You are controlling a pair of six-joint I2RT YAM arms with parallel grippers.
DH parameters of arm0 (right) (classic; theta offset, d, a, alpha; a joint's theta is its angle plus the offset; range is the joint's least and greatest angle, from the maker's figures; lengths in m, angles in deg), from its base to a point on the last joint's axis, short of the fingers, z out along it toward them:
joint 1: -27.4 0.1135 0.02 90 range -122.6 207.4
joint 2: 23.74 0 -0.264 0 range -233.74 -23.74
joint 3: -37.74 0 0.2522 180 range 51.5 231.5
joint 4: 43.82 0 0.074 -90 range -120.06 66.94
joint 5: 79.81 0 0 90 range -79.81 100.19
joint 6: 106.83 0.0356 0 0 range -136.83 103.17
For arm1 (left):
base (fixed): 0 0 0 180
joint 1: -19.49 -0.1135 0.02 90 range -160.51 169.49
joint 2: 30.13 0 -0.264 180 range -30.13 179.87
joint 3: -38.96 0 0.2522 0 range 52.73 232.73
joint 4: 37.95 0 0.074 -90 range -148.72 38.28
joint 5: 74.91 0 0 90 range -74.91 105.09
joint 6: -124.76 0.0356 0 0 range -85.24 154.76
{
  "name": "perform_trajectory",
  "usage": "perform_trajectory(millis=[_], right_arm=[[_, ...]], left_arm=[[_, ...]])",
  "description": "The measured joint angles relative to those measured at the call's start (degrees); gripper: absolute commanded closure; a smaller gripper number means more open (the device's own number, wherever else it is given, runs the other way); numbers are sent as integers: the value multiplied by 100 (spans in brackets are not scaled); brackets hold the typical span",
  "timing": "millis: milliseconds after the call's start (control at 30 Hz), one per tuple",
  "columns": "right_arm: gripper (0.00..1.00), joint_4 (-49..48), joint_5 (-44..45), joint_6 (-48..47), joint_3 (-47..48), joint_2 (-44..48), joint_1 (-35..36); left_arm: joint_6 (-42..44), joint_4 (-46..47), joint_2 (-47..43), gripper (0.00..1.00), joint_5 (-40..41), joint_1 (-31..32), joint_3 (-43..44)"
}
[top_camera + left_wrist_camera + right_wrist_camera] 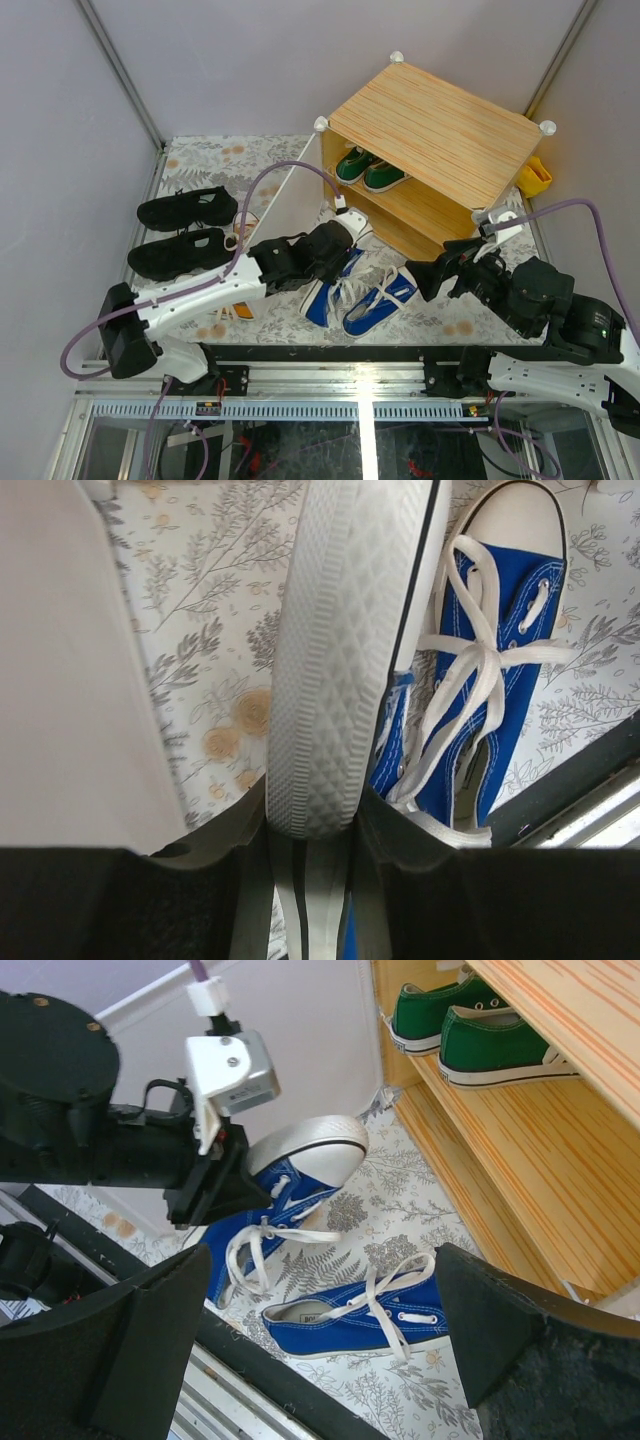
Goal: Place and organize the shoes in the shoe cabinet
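- Top view: the cabinet (pixel 432 128) stood at the far right with its door (pixel 290 205) swung open.
  - The green pair (pixel 368 170) was already side by side on the upper shelf (pixel 400 195).
  - The black pair (pixel 183 232) lay on the floor (pixel 200 160) at the left, well apart from the cabinet.
  - A bit of an orange shoe (pixel 238 311) showed under the left arm; the rest of it was hidden.
  - The left claw (pixel 343 243) reached over the held blue shoe (pixel 322 298), in front of the cabinet.
  - The second blue shoe (pixel 378 300) lay just beside it, and the right claw (pixel 445 270) hung near it.
- Left wrist view: the left claw (pixel 312 820) pinched the held blue shoe (pixel 340 650) across its white sole, which faced the camera. The second blue shoe (pixel 490 680) lay on the floor, touching it.
- Right wrist view: the right claw (pixel 320 1350) was spread wide and held nothing.
  - The held blue shoe (pixel 300 1160) was tilted, with its toe raised toward the cabinet.
  - The second blue shoe (pixel 360 1315) lay flat below.
  - The lower shelf (pixel 500 1170) was bare as far as it showed.
- Progress, as a judgement: one pair of four was put away and one blue shoe was in hand. The black and orange shoes were not yet moved, so most of the work was left.
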Motion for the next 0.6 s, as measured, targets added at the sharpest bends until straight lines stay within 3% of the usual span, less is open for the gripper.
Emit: perform_trajectory(millis=[67, 100, 300, 333, 567, 600], right_arm=[[1, -4, -17, 0, -48, 0, 0], [1, -11, -37, 0, -70, 0, 0], [1, -20, -107, 9, -157, 13, 0], [1, -17, -107, 13, -157, 26, 0], [1, 7, -101, 52, -232, 203, 0], [1, 7, -101, 61, -245, 208, 0]], left_arm=[[35, 293, 129, 80, -284, -122, -127], [42, 452, 214, 73, -426, -199, -212], [160, 1287, 883, 4, -1038, -522, -649], [186, 1381, 953, 0, -1054, -540, -664], [232, 1624, 881, 0, -979, -557, -671], [229, 1617, 822, 4, -957, -553, -671]])
